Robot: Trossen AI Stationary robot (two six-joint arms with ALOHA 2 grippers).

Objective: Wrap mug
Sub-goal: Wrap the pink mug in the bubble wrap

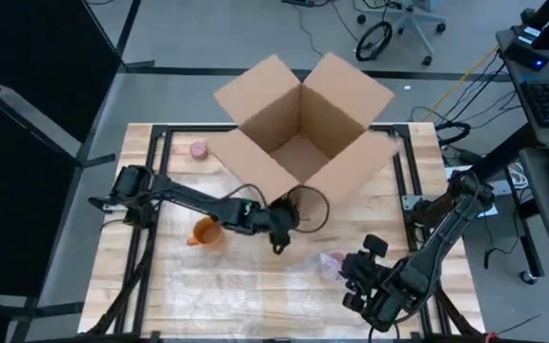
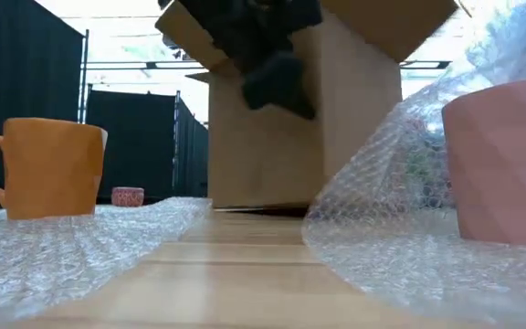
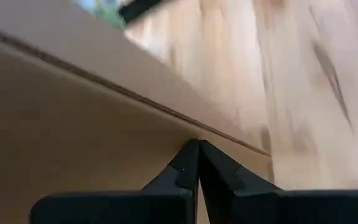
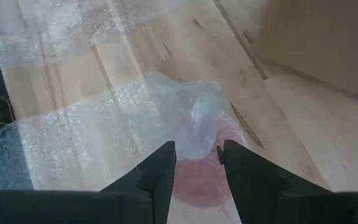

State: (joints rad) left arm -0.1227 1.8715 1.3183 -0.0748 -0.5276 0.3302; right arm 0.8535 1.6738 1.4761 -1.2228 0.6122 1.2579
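The pink mug sits near the table's front edge, toward its right side, half swathed in a sheet of bubble wrap that spreads flat across the wood beside it. The right gripper hovers just above and to the right of this mug, fingers spread a little with nothing between them; in the right wrist view the mug lies straight ahead of the fingertips and slightly below, the wrap bunched over its far side. That arm is clearly the nearer one, and any fold of wrap looks to be its job. The left gripper hangs by the near wall of the open cardboard box at the table's middle, fingers pressed together on nothing. Counting: two full mugs, the pink one and an orange mug standing on a second stretch of bubble wrap left of centre; one box; one small pink cup near the back left.
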